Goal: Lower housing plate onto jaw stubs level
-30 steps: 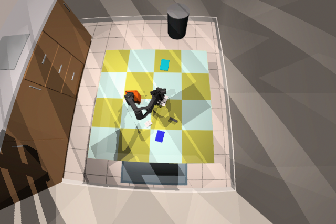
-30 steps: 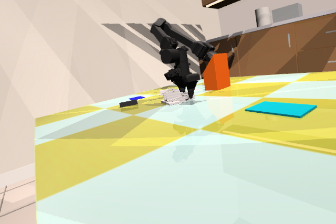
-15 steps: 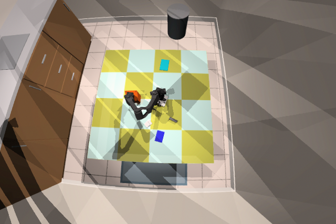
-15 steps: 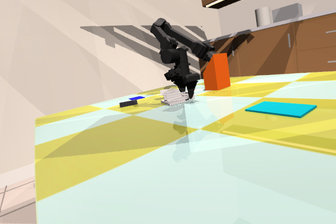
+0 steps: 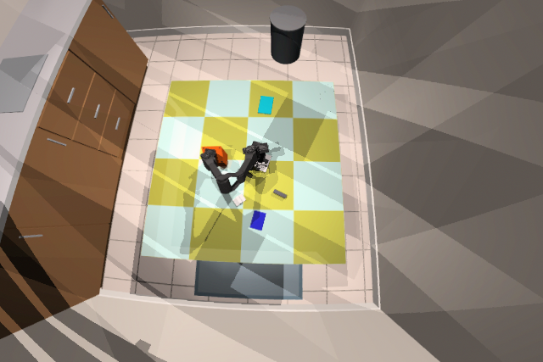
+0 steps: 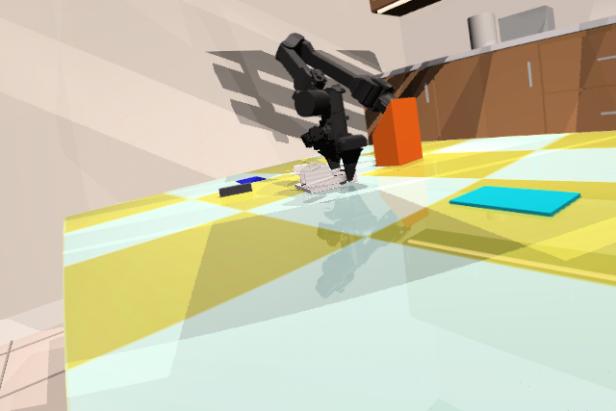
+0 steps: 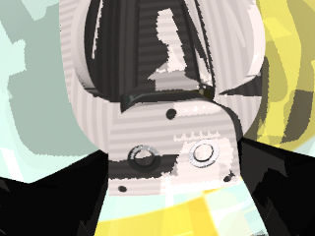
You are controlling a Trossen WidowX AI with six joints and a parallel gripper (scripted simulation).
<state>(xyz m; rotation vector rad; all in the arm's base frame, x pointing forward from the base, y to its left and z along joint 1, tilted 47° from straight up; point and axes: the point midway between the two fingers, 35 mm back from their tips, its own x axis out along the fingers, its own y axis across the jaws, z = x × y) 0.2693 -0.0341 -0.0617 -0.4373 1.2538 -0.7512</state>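
The pale housing plate (image 7: 148, 125) has two round ringed holes with pale round ends in them. It lies across the near end of the pale assembly (image 6: 317, 176) (image 5: 262, 166) on the table. My gripper (image 7: 172, 148) (image 6: 343, 175) is shut on the plate, with one black finger against each side edge. Two pale curved jaws (image 7: 79, 54) (image 7: 238, 44) reach away from the plate on either side of a dark, shadowed middle. The stubs under the plate are hidden, and I cannot tell whether the plate sits fully down.
An orange block (image 5: 222, 156) (image 6: 408, 133) stands by the arm's base. A dark grey bar (image 5: 279, 194) (image 6: 235, 191), a blue plate (image 5: 257, 220) (image 6: 250, 180) and a small pale piece (image 5: 238, 199) lie near the assembly. A cyan plate (image 5: 265, 104) (image 6: 515, 200) lies farther off.
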